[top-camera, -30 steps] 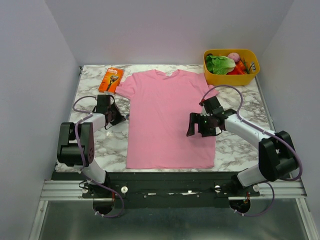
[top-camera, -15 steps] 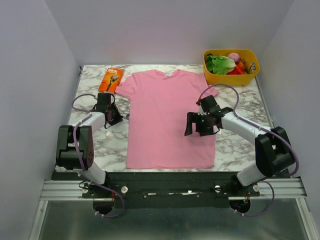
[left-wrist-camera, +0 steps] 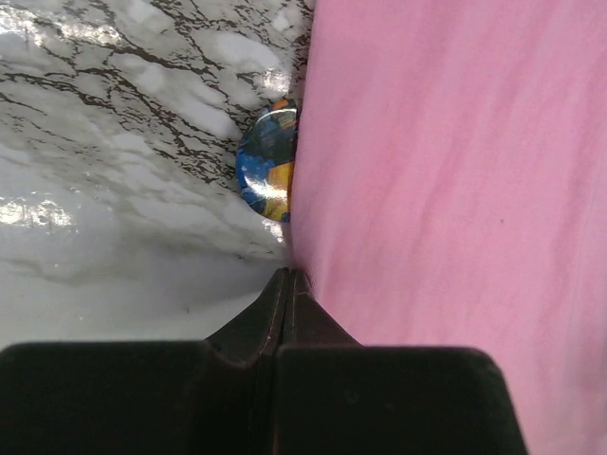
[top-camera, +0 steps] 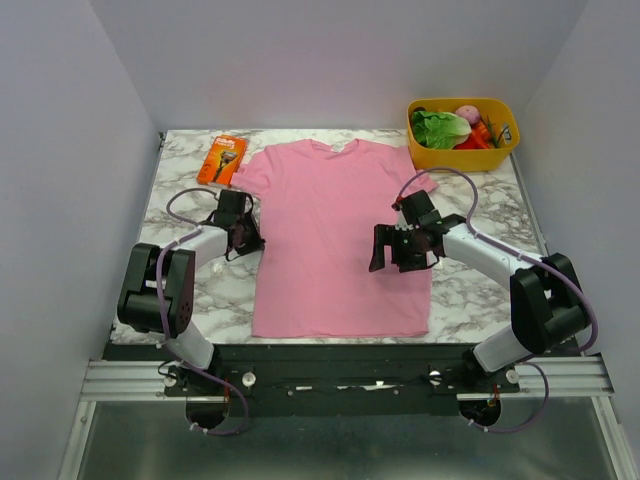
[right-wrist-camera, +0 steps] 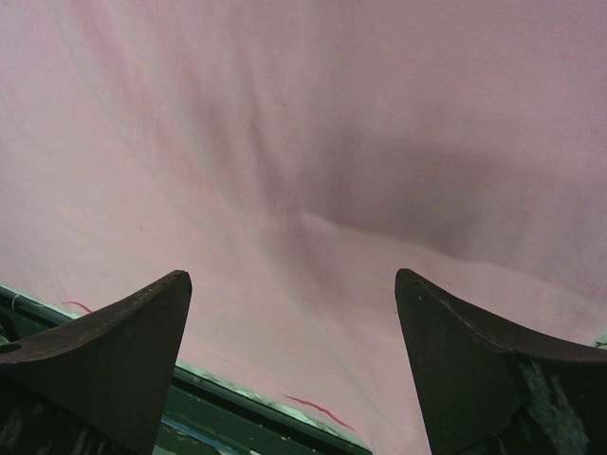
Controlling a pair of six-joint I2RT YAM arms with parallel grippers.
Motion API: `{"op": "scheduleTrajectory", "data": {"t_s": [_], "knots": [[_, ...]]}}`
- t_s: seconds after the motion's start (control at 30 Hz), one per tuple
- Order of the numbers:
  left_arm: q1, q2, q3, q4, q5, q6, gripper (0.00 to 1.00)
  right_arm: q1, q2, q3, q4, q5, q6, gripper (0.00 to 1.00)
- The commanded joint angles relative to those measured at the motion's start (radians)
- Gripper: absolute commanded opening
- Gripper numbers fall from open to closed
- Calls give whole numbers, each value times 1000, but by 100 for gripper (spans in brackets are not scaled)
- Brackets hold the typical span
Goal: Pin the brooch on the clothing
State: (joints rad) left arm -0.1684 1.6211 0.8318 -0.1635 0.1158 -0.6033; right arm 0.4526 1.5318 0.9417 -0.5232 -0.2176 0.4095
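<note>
– Left gripper [top-camera: 250, 237], condition?

– Jaws fully closed, tip against tip, nothing between them. It sits low at the side edge of the pink T-shirt [top-camera: 335, 230], with its tips on the line where fabric meets the marble table [top-camera: 215, 290].

– Location of the brooch [left-wrist-camera: 266, 163]?

– Just ahead of those closed tips. It is a small round disc with blue and golden patches, lying on the marble and not gripped. One side meets the shirt's border; whether it touches or slips under cannot be told.

– Right gripper [top-camera: 392, 262]?

– Fingers spread wide, holding nothing. It is positioned over the shirt's body, with pink fabric and a dark green edge showing between its fingers. Contact with the cloth cannot be told.

– Other items?

– An orange package [top-camera: 222, 159] lies beyond the left gripper, beside the sleeve. A yellow bin [top-camera: 460, 157] of vegetables stands well beyond the right gripper.
</note>
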Motion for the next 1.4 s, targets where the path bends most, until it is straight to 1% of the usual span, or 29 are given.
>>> {"op": "scheduleTrajectory", "data": {"t_s": [0.0, 0.43, 0.77, 0.97, 1.1, 1.3, 1.37], "knots": [[-10, 54, 23, -8, -38, -3, 0, 8, 11, 16, 0, 24, -12, 96], [-11, 128, 124, 16, -25, 17, 0, 8, 25, 17, -1, 29, -15, 96], [-5, 184, 168, -4, -87, 13, 0, 6, 40, 26, -8, 27, -24, 96], [4, 187, 194, 21, -45, -6, 0, 9, 54, 39, -9, 23, -29, 96], [24, 209, 222, 25, -22, -29, 3, 8, 60, 49, -14, 20, -32, 96], [64, 212, 233, -8, -70, -58, 7, 8, 60, 52, -18, 23, -41, 96], [73, 201, 233, -27, -85, -58, 11, 8, 62, 52, -20, 24, -41, 96]]}}
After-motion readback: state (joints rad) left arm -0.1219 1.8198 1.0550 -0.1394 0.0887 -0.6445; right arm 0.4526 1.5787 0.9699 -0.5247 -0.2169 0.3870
